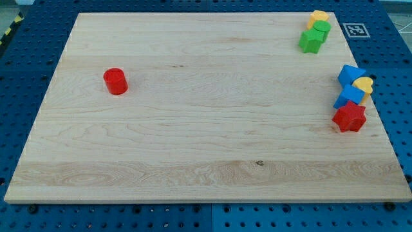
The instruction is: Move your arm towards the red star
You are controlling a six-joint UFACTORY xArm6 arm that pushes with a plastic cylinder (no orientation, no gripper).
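1. Nowhere does my tip show, so its place relative to the blocks cannot be told; the rod has no jaws, and nothing is held anywhere in sight.
2. Nearest the view's bottom among the blocks, the red star (349,117) lies close to the right edge of the wooden board (212,129), flat on the wood.
3. Touching the star's upper side is a blue block (348,96), its shape unclear.
4. Just above it a yellow heart (364,84) sits at the board's right edge, touching a second blue block (351,74) on its left.
5. Well apart, at the view's left, a red cylinder (116,81) stands upright and alone.
6. Farthest, at the top right corner, a green star (311,40) touches a green cylinder (320,28).
7. Behind those a yellow block (318,16) lies against the cylinder.
8. Beyond the board's corner a small black-and-white marker (355,29) lies on the blue perforated table (26,77).
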